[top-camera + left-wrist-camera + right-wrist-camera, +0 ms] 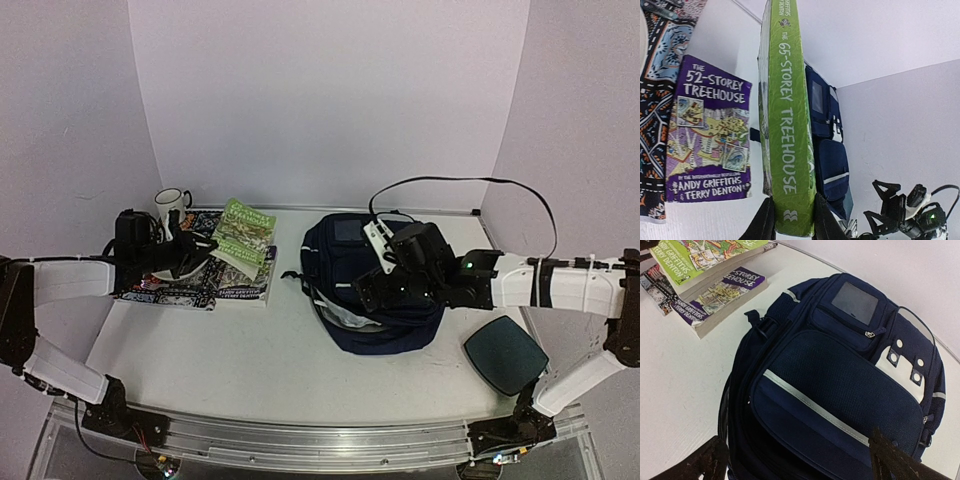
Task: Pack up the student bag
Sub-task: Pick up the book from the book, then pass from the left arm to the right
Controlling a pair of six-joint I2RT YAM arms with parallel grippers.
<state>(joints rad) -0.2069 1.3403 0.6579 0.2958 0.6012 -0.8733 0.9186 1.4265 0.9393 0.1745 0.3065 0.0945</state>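
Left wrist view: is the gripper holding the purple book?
No, the left gripper clamps the green book by its spine; the purple book lies free beside it.

Top camera: high, looks down on bag (pixel 340 250). 2 wrist cameras face bag: right close above, left farther.

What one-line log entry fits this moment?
left tool: shut on green paperback book | right tool: open, over large navy blue fabric backpack | purple paperback book: flat on white table
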